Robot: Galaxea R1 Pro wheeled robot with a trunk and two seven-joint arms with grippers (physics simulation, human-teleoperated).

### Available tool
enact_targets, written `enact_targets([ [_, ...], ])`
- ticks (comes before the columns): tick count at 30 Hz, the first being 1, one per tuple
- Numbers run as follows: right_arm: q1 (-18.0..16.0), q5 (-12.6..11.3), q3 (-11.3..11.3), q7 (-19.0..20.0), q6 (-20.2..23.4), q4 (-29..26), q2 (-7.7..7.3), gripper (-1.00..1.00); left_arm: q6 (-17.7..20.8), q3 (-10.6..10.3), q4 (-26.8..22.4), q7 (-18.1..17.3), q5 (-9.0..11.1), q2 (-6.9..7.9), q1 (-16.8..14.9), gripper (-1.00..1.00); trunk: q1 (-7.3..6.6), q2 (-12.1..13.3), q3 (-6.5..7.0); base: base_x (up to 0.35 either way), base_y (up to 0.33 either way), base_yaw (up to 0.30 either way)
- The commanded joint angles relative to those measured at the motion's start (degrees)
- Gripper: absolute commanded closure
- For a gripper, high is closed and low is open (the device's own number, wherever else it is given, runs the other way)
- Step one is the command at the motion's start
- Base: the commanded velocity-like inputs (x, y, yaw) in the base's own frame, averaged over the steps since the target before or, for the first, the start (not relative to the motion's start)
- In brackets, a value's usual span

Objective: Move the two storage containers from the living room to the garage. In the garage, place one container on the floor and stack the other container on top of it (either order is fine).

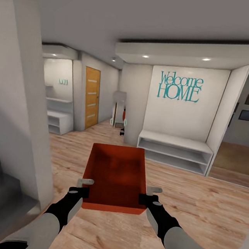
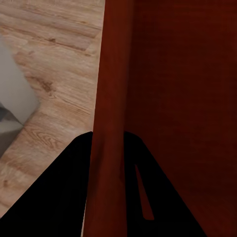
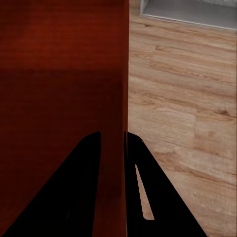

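The left gripper (image 1: 80, 192) and the right gripper (image 1: 147, 200) were each clamped on a long side wall of the storage container (image 1: 115, 170), near its close end; both wrist views showed a finger on either side of the thin red wall (image 2: 111, 98). Carried level above the wood-plank floor (image 1: 192, 203), the lidless bin was probably light and fairly stiff, though its thin walls might flex or slip, so opposed rim grips suited it. Ahead stood a white shelf bench (image 1: 174, 151) under the wall lettering (image 1: 180, 86), a pillar (image 1: 28, 101) close on the left, and an orange door (image 1: 91, 97) down the corridor.
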Motion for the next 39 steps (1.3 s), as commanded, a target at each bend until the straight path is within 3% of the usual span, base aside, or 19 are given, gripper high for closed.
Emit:
enact_targets([
  [1,0.0,-1.5,0.6,0.2,0.3,-0.1,-0.01,1.00,0.5,3.7,-2.4,2.4,1.0,-0.08,0.0,1.00,0.05,0.0,-0.02,0.322,0.000,0.000],
  [39,0.0,-1.5,0.6,0.2,0.3,-0.1,0.07,1.00,0.5,3.7,-2.4,2.4,1.0,-0.07,0.0,1.00,0.05,0.0,-0.02,0.322,0.000,0.000],
])
